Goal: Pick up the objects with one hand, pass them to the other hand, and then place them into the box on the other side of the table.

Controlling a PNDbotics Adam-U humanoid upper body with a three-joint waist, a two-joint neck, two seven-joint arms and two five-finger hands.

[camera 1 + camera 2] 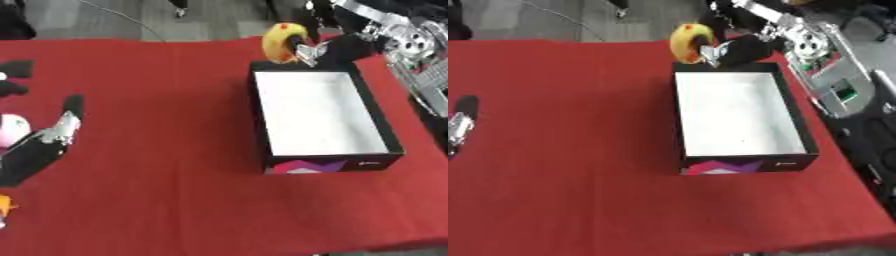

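Right robot hand [308, 49] grips a yellow toy [282, 42] over the far rim of the white-lined box [381, 134]. Left robot hand [45, 139] is above the red desk [157, 125], fingers straight.

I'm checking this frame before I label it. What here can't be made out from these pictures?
- Yellow object: blurred, partly covered by the right hand; its kind is unclear.
- Pink-and-white thing and orange thing: cut off by the left eye view's left edge.
- Left hand: mostly out of the right eye view.
- Box: its label is blurred.
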